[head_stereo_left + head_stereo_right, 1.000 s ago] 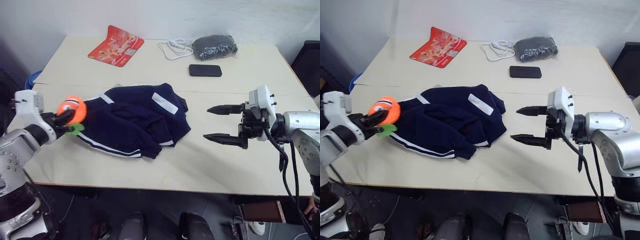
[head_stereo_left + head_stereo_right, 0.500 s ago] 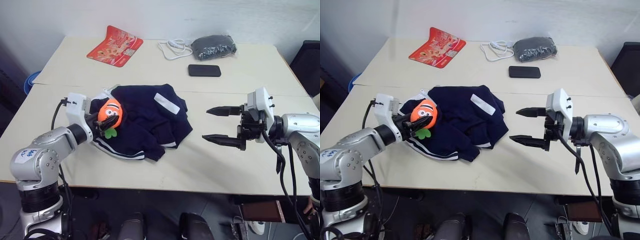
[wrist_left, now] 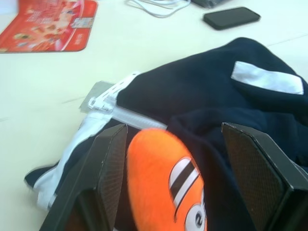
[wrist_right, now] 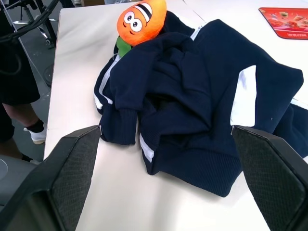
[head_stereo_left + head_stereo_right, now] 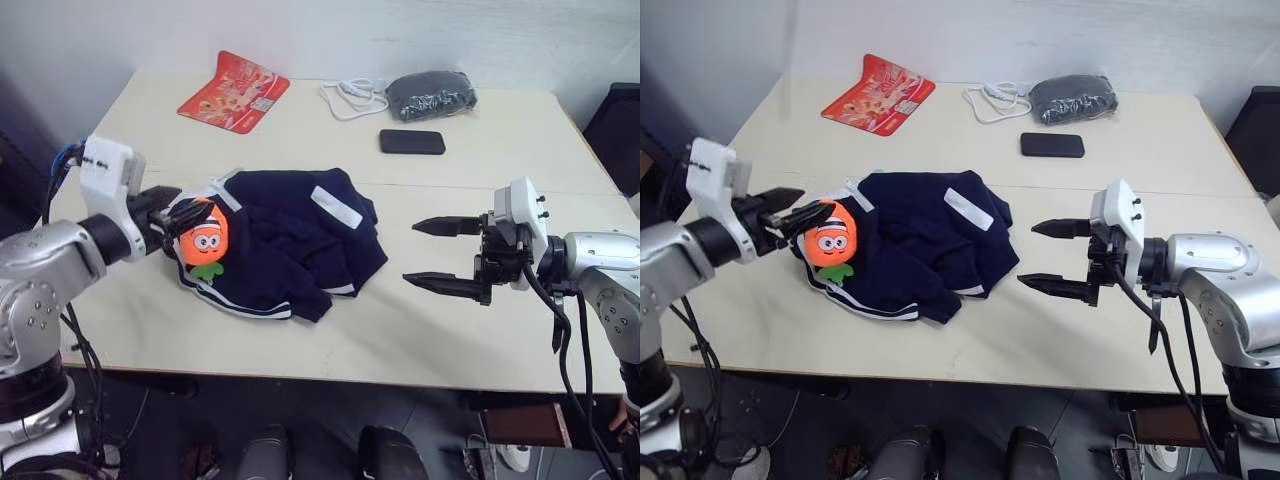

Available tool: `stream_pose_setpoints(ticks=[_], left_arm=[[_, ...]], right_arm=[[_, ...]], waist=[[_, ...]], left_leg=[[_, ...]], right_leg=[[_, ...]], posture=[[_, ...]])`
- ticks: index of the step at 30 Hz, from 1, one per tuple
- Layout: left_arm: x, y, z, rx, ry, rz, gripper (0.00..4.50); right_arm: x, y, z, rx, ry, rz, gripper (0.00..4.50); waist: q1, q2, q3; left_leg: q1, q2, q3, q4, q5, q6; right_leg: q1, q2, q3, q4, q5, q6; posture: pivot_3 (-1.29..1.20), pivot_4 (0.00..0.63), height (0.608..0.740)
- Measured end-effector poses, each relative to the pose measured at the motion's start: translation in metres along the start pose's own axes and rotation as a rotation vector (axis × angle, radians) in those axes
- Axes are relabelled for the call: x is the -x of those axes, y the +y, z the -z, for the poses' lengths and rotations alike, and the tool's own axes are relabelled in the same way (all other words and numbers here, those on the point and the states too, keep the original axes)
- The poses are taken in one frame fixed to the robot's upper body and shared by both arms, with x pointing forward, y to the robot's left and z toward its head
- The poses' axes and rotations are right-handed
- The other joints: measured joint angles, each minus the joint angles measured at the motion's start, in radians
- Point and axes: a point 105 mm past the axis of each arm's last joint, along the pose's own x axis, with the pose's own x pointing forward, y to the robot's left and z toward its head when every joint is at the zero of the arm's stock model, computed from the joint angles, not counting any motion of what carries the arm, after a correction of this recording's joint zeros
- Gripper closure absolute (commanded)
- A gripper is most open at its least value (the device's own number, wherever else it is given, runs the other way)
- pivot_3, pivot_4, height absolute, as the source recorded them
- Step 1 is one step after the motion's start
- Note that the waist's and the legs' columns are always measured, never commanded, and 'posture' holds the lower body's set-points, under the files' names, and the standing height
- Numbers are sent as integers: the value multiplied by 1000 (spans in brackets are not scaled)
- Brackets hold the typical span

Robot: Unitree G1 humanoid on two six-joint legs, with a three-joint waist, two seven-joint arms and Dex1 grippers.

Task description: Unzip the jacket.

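At the jacket's left edge, the left gripper [image 5: 170, 212] stands spread around an orange plush toy [image 5: 203, 234] without pinching it. The toy rests on the crumpled navy jacket [image 5: 290, 240] mid-table [image 5: 420, 330]. Well right of it, the right gripper [image 5: 440, 255] hovers, jaws wide, empty.

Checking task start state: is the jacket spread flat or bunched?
Bunched. The jacket lies crumpled in overlapping folds on the table, an orange plush on its edge. Zipper state: cannot tell.

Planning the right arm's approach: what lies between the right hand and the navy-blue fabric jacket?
Only bare cream tabletop separates the open right hand from the crumpled navy-blue fabric jacket, as the head views show.
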Motion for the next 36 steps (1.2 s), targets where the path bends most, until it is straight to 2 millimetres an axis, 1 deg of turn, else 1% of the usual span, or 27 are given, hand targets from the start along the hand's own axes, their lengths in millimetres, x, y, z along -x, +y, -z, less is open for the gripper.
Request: stream_pose_setpoints(ticks=[4, 6, 12, 15, 19, 21, 23, 24, 29, 31, 34, 36], left_arm=[[-18, 0, 31, 5, 170, 28, 1215], [-21, 3, 40, 17, 209, 19, 1215], [-25, 1, 43, 14, 257, 14, 1215], [-24, 1, 47, 23, 278, 13, 1763], [-21, 0, 55, 38, 299, 11, 3021], [-20, 1, 56, 42, 298, 9, 3657], [-15, 1, 52, 48, 284, 1, 4250], [-13, 2, 51, 55, 280, -1, 4468], [1, 13, 42, 209, 213, -38, 4468], [12, 23, 36, 267, 176, -81, 4468], [37, 45, 21, 342, 87, -177, 4468], [58, 61, 16, 386, 29, -249, 4468]], right_arm=[[-1, 0, 0, 1, -5, 7, 0], [-1, 0, 0, 0, -5, 9, 0], [-2, 7, 4, -8, 1, 9, 0], [-2, 7, 4, -12, -4, 15, 0], [-2, 6, 4, -14, -8, 18, 0], [-2, 6, 3, -13, -9, 16, 0], [-3, 6, 2, -7, -12, 11, 0], [-3, 6, 1, -4, -13, 7, 0], [-8, 5, -3, 12, -17, -31, 0], [-11, 3, -2, 7, -22, -37, 0], [-17, 4, 0, 3, -30, -69, 0], [-19, 4, 2, -5, -30, -83, 0]], waist=[[-3, 0, 0], [-2, 0, 0], [1, 0, 0], [0, 0, 0], [-1, 0, 0], [-1, 0, 0], [-1, 0, 0], [-1, 0, 0], [-3, 0, 0], [-4, 0, 0], [-6, 0, 0], [-7, -1, 0]], left_leg=[[0, 0, 3, 0, 0, 0], [0, 0, 5, 0, 0, 0], [-1, 0, 5, 0, 0, 0], [-1, 0, 5, 0, 0, 0], [0, 0, 5, 0, 0, 0], [0, 0, 5, 0, 0, 0], [-1, 0, 5, 0, 0, 0], [0, 0, 5, 0, 0, 0], [0, 1, 5, 0, 0, 0], [0, 1, 5, 0, 0, 0], [0, 1, 5, 0, 0, 0], [0, 1, 5, 0, 0, 0]], right_leg=[[-1, 0, 0, 0, 0, 0], [-1, 0, 0, 0, 0, 0], [-1, 0, 1, 0, 0, 0], [-1, 0, 0, 0, 0, 0], [-1, 0, 1, 0, 0, 0], [-1, 0, 0, 0, 0, 0], [-1, 0, 1, 0, 0, 0], [-1, 0, 1, 0, 0, 0], [-1, 0, 0, 0, 0, 0], [-1, 0, 0, 0, 0, 0], [-1, 1, 0, 0, 0, 0], [-1, 1, 1, 0, 0, 0]], posture=[[0, 150, 740], [0, 150, 740], [0, 150, 740], [0, 150, 740], [0, 150, 740], [0, 150, 740], [0, 150, 740], [0, 150, 740], [0, 150, 740], [0, 150, 740], [0, 150, 740], [0, 150, 740]])
